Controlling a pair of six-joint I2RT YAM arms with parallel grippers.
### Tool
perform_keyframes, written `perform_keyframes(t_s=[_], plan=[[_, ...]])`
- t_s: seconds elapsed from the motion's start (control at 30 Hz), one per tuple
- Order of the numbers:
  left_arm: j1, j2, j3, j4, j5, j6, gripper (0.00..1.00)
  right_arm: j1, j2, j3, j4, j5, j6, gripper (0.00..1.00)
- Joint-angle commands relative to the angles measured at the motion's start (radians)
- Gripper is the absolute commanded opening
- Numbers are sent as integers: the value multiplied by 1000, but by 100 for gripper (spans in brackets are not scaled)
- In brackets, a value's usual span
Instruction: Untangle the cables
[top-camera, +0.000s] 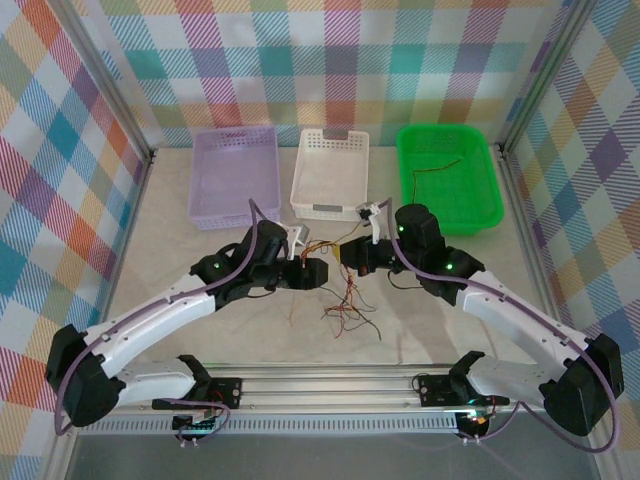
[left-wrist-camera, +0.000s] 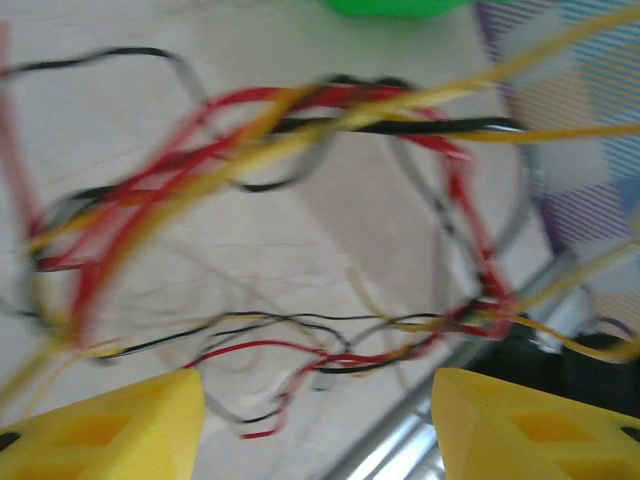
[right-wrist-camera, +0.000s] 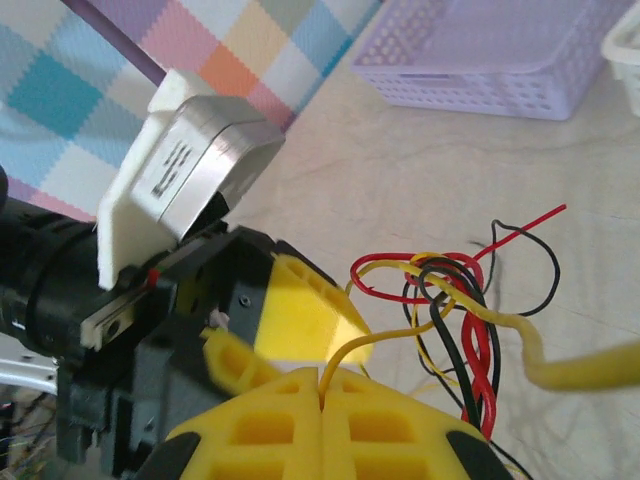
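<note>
Green basket (top-camera: 455, 195) holding one cable (top-camera: 440, 168); arms (top-camera: 180, 300) reaching inward over cables (top-camera: 345, 300); L tool (left-wrist-camera: 315, 400) gaping wide, R tool (right-wrist-camera: 322, 400) pinching yellow cable (right-wrist-camera: 345, 352).

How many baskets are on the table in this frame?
3, in a row along the table's far edge: the purple basket on the left, the white basket in the middle and the green basket on the right. None looks hidden.

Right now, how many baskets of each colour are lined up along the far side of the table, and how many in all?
Purple basket: 1
White basket: 1
Green basket: 1
Total: 3
</note>
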Motion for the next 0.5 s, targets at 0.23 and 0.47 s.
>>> perform_keyframes(t_s=[0.23, 0.47], plan=[[-101, -21, -55, 176, 23, -2, 63, -39, -31, 24, 175, -183, 149, 0], [-110, -21, -63, 147, -149, 3, 62, -39, -47, 9, 214, -213, 208, 0]])
